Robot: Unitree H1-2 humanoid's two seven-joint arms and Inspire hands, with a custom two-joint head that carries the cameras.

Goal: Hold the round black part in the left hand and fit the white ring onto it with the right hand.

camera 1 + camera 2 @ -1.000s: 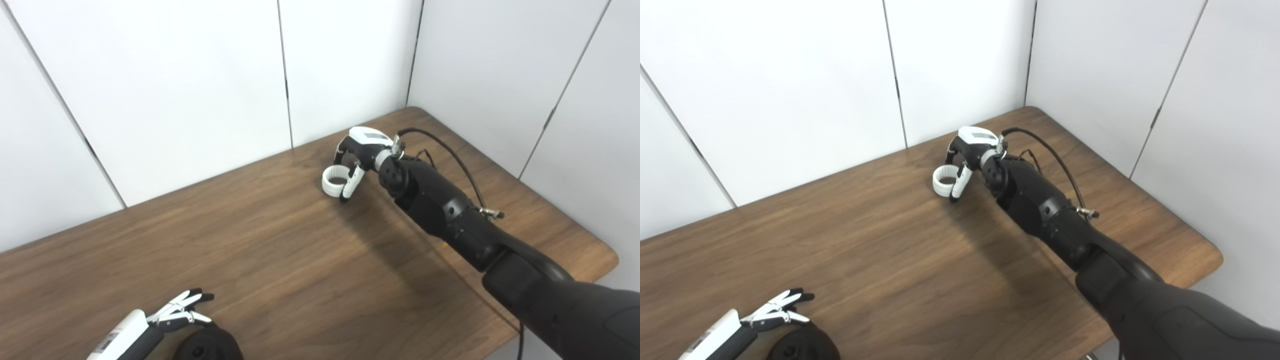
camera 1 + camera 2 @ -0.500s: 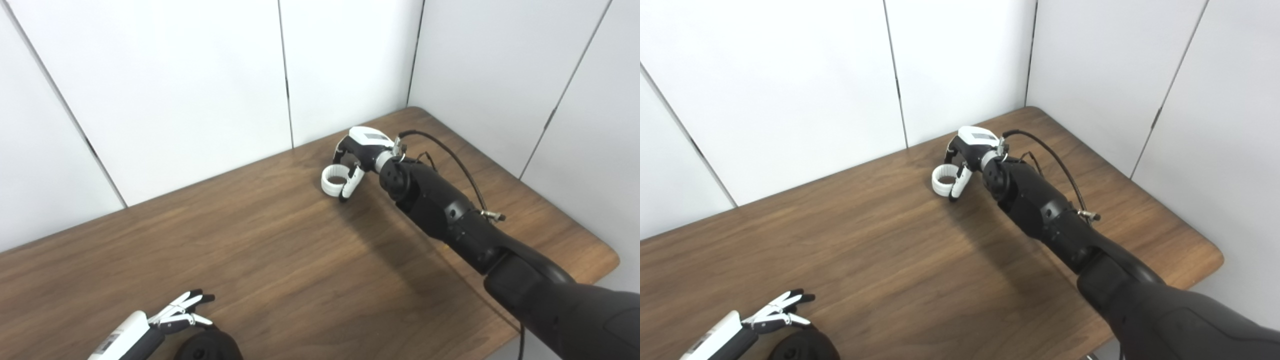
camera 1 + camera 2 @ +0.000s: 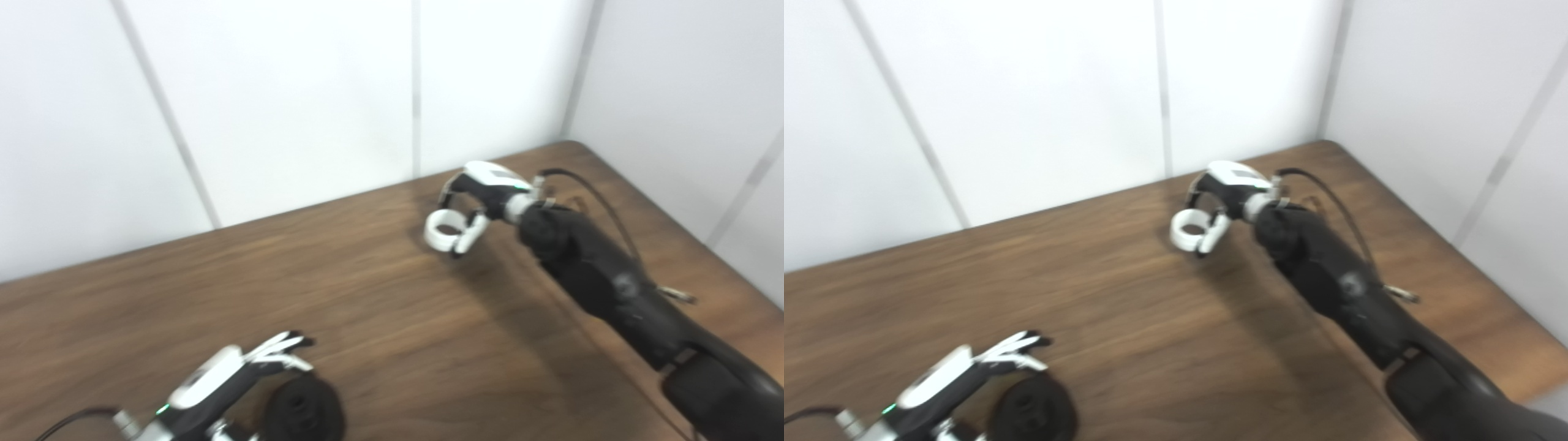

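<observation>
A wooden table (image 3: 380, 318) against white walls. At the far right, the right hand (image 3: 484, 196) curls around a small white ring (image 3: 442, 229), thumb and fingers pinching its rim. At the near left, the left hand (image 3: 239, 373) holds the round black part (image 3: 305, 409) between its fingers and thumb. The ring looks light, rigid and smooth; its outer rim suits a pinch.
</observation>
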